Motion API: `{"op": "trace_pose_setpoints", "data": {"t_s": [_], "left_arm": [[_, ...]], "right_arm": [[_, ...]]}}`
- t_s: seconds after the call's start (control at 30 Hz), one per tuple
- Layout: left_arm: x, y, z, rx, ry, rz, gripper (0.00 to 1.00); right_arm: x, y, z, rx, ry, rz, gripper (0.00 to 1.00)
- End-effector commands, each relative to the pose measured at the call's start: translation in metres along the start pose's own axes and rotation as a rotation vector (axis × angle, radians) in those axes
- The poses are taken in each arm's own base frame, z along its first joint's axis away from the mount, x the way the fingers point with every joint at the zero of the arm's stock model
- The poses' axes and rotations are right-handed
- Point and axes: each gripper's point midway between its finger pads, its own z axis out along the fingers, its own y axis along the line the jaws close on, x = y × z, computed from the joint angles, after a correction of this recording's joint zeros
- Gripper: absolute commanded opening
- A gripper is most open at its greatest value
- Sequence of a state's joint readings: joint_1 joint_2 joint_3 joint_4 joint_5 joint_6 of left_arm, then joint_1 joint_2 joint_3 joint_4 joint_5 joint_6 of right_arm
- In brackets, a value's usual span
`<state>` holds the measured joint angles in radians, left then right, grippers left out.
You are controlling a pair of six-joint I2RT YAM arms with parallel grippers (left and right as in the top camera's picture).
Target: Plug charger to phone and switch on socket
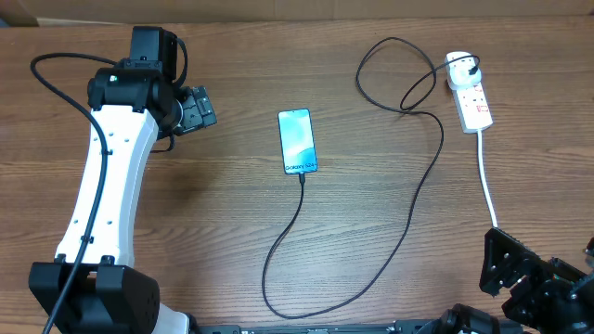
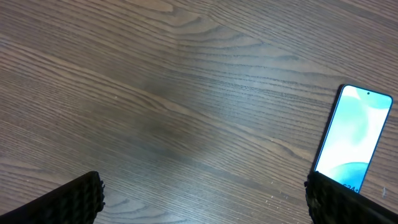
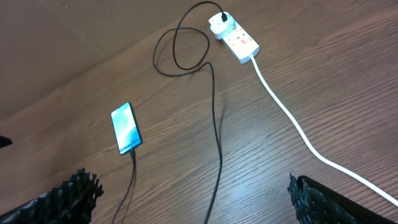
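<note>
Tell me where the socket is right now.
Overhead view: the socket lies at the table's far right side, well right of the phone, with the charger plugged into its far end.

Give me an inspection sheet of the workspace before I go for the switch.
Surface: wooden table, brown grain.
Job's things: phone flat, screen lit; charger tip at the phone's bottom edge, other end at the socket; switch state too small to tell.
Clutter: nothing seen.
Hands: left hand open, left of the phone; right hand open, at the near right edge.
Cables: charger loops once near the socket; white cord runs toward the right hand.
Surroundings: nothing seen.
</note>
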<state>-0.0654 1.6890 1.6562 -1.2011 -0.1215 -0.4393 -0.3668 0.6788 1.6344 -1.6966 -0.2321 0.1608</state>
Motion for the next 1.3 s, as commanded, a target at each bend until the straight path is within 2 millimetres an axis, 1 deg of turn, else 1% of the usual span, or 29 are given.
{"op": "trace_pose_setpoints", "data": {"t_s": [0.0, 0.47, 0.83, 1.27], "left_arm": [[-0.001, 0.002, 0.002, -0.016, -0.003, -0.009, 1.0], [-0.001, 0.002, 0.002, -0.016, -0.003, -0.01, 0.99], [-0.001, 0.002, 0.002, -0.016, -0.003, -0.009, 0.99], [-0.001, 0.002, 0.002, -0.016, -0.003, -0.01, 1.0]], "right_arm": [[-0.001, 0.002, -0.001, -0.008, -0.005, -0.005, 1.0], [0.0, 0.002, -0.001, -0.013, -0.002, -0.01, 1.0], [0.012, 0.019, -0.006, -0.159, 0.057, -0.133, 1.0], [0.012, 0.02, -0.007, -0.168, 0.061, -0.141, 1.0]]}}
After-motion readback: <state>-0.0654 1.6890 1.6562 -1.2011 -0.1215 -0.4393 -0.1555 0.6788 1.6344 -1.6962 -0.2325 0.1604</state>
